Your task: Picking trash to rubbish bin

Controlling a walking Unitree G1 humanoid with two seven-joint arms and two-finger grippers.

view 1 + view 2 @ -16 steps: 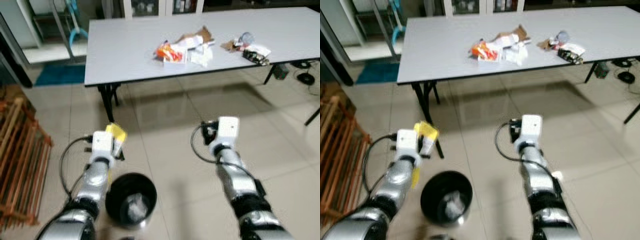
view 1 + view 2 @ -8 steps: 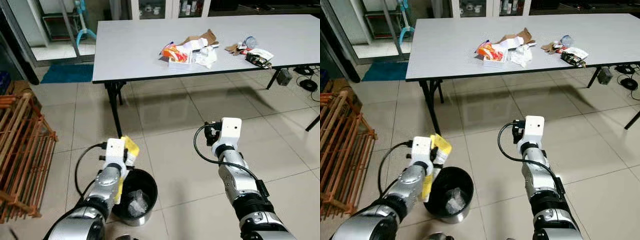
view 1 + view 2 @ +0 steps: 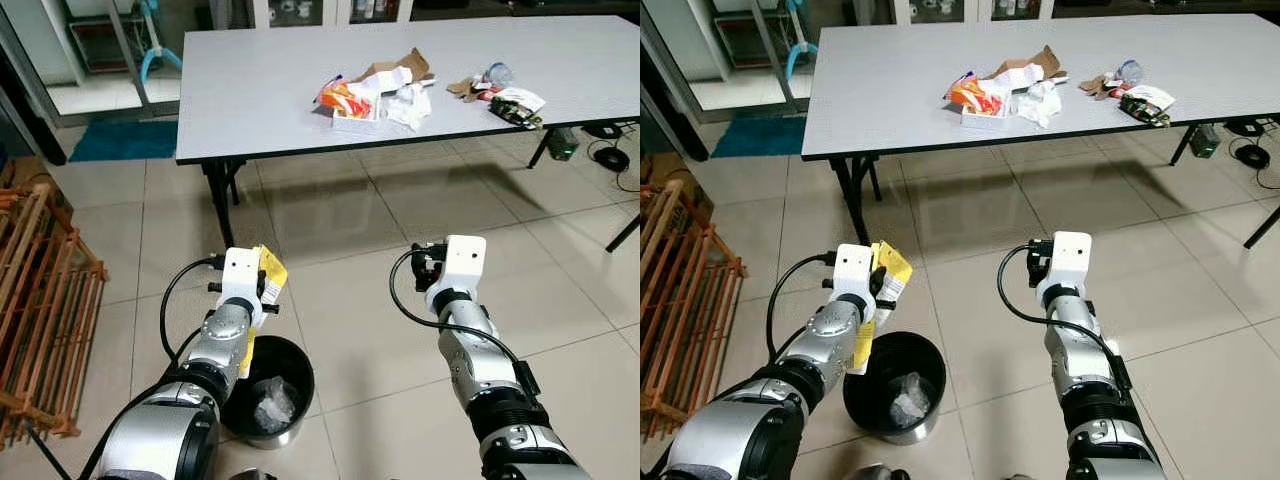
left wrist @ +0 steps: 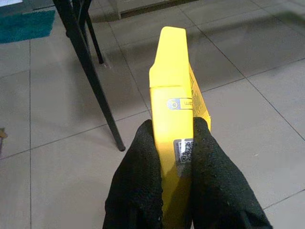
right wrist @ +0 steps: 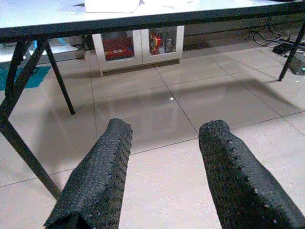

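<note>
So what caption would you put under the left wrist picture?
Left claw pinching a flat yellow packet above the tiled floor.

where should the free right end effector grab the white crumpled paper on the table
Take the white crumpled paper by its raised bunched folds, coming from above on the table's near edge. It is bunched up beside the white box, so fingers can straddle it. The right end effector is open and holds nothing; the left end effector grips a yellow packet.
</note>
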